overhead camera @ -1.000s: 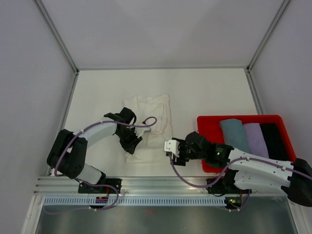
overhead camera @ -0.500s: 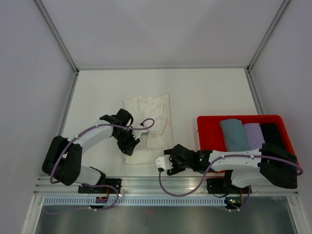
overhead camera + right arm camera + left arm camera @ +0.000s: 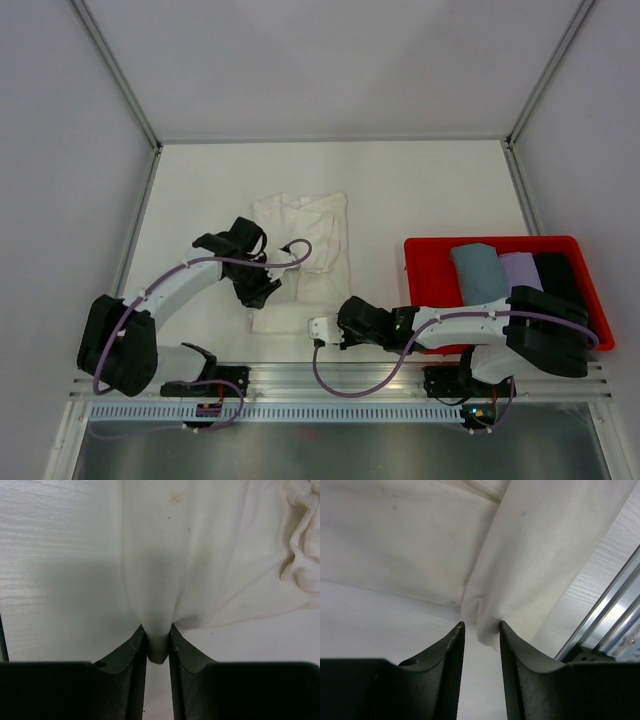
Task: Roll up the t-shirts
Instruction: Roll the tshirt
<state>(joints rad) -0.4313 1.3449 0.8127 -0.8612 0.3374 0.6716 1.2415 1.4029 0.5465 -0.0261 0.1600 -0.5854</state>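
Note:
A cream-white t-shirt (image 3: 310,235) lies folded on the white table, left of centre. My left gripper (image 3: 260,293) is at its near left corner. In the left wrist view (image 3: 481,625) the jaws stand narrowly apart, around a puckered corner of the shirt (image 3: 520,555). My right gripper (image 3: 316,329) is at the shirt's near right corner. In the right wrist view (image 3: 157,627) it is shut on a fold of the hem (image 3: 165,570). Both grippers are low, at the table surface.
A red bin (image 3: 420,250) stands at the right with rolled garments in it: grey-blue (image 3: 475,272), lilac (image 3: 520,268) and black (image 3: 560,272). A metal rail (image 3: 300,378) runs along the near edge, close behind both grippers. White walls enclose the table.
My right gripper has moved down to the shirt's near right corner. My left gripper has shifted only slightly, at the shirt's near left corner.

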